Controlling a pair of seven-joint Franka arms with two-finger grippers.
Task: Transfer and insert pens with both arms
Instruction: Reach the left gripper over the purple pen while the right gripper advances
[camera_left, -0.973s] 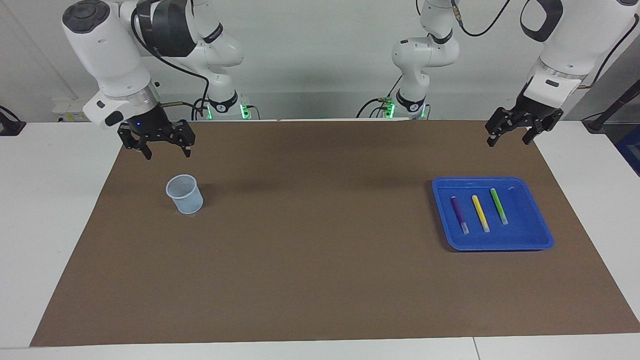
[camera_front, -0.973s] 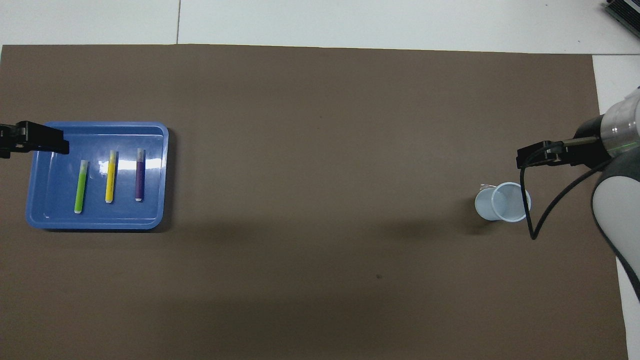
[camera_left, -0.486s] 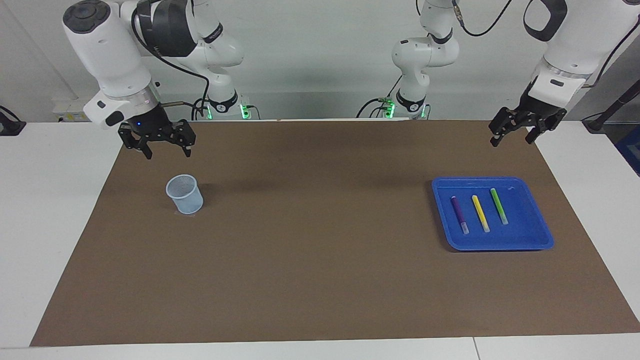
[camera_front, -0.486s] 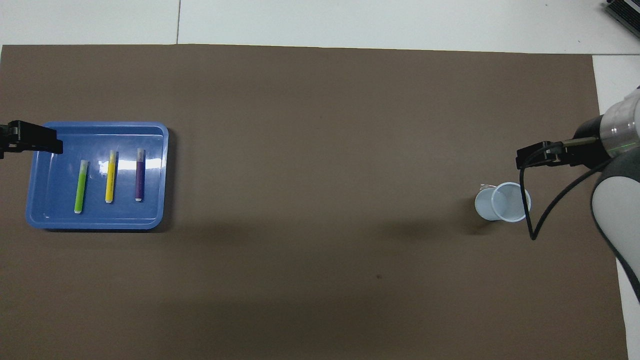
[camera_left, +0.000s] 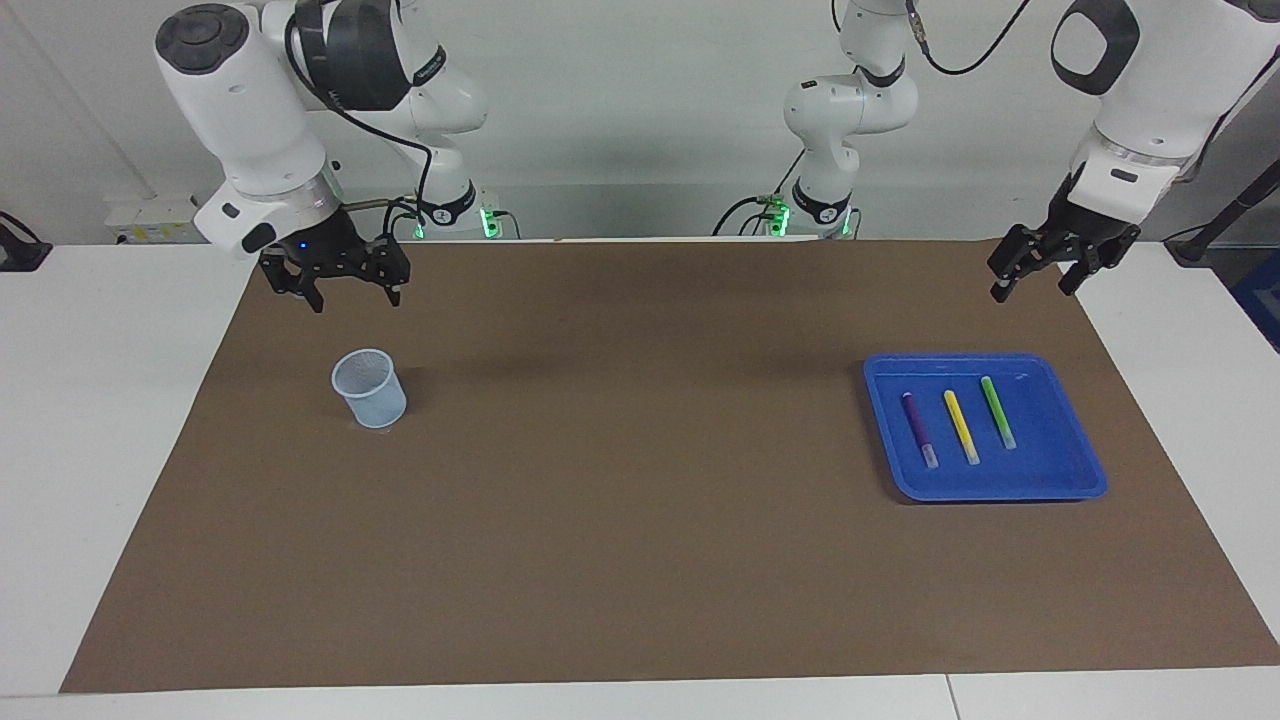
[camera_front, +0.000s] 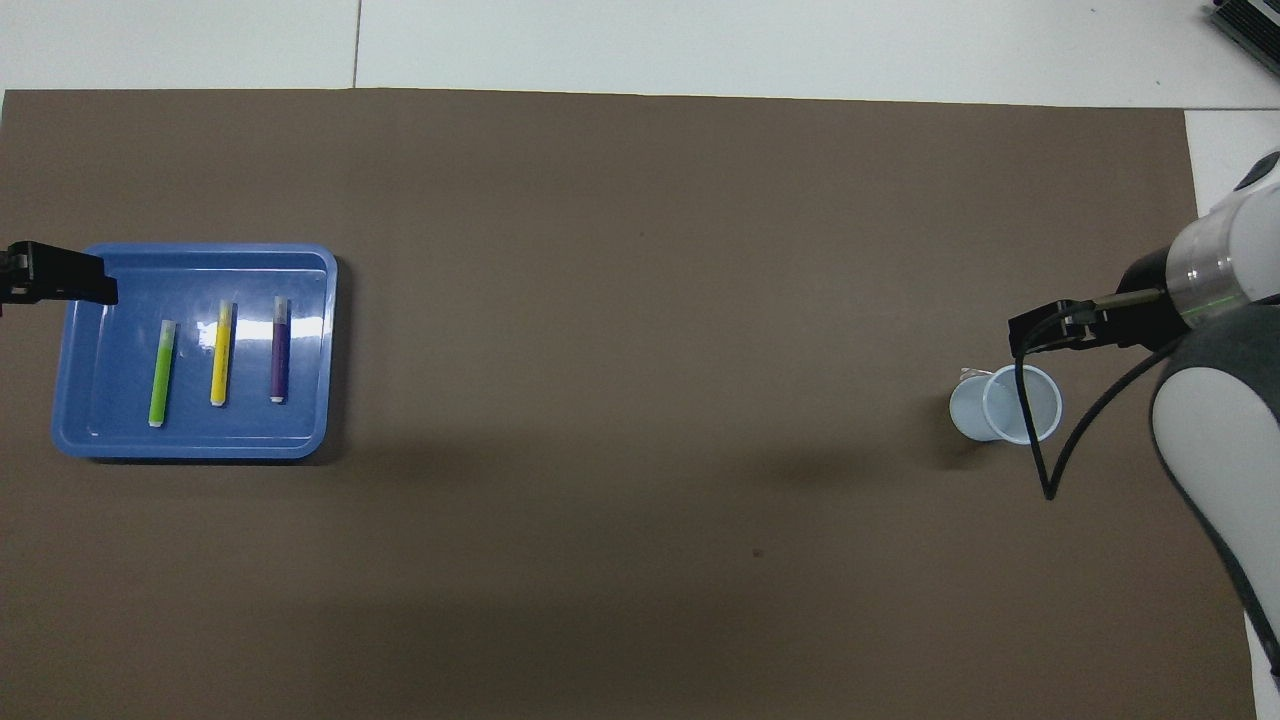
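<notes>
Two grippers hang in the air with their fingers wide apart, and neither holds a thing. Your left gripper (camera_left: 1035, 280) is up over the brown mat (camera_left: 640, 560), at about 12 o'clock from the tray (camera_left: 1085, 470) in the facing view. Your right gripper (camera_left: 345, 290) is up over the mat too, at about 11 o'clock from the cup (camera_left: 370, 390).

Look at the tray next. It is blue and sits at the left arm's end of the table. Three pens lie flat in it, side by side and not touching. Going from 9 o'clock to 3 o'clock in the facing view you see the purple pen (camera_left: 918, 428), the yellow pen (camera_left: 961, 426) and the green pen (camera_left: 997, 411). The pale cap ends point away from the robots. The cup stands upright and looks empty, well apart from the tray, at the right arm's end.

You are at the very start, I think. No pen is picked up yet. Next, bring your left gripper down over one pen, turn the fingers to sit across it, then close.

Both arms bend down from high up, with the wrists tipped so the fingers point at the mat. The right arm looks like it is on the move by the cup.
</notes>
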